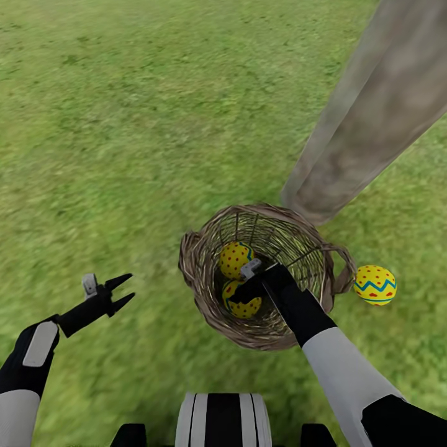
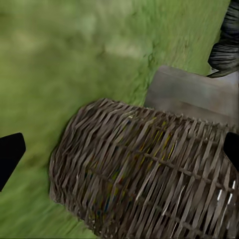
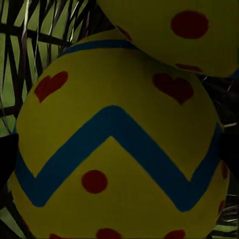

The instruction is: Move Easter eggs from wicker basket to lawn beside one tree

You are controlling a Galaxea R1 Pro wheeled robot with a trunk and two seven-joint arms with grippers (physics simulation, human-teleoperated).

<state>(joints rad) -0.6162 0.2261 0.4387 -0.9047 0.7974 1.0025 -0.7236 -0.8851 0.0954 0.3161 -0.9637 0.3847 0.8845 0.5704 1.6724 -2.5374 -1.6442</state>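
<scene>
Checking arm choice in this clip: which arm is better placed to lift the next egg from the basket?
Right. Its tool is already down inside the wicker basket, at the nearer egg. The left tool hangs open over the lawn, outside the basket.

I've open lawn (image 1: 112, 124) from nine to twelve o'clock of the basket (image 1: 205, 292); the tree trunk (image 1: 372, 118) blocks one o'clock, touching its rim.

The lawn (image 1: 112, 124) carries the wicker basket (image 1: 202, 273), one egg (image 1: 374, 285) just beside it, and the tree trunk (image 1: 372, 118).
</scene>
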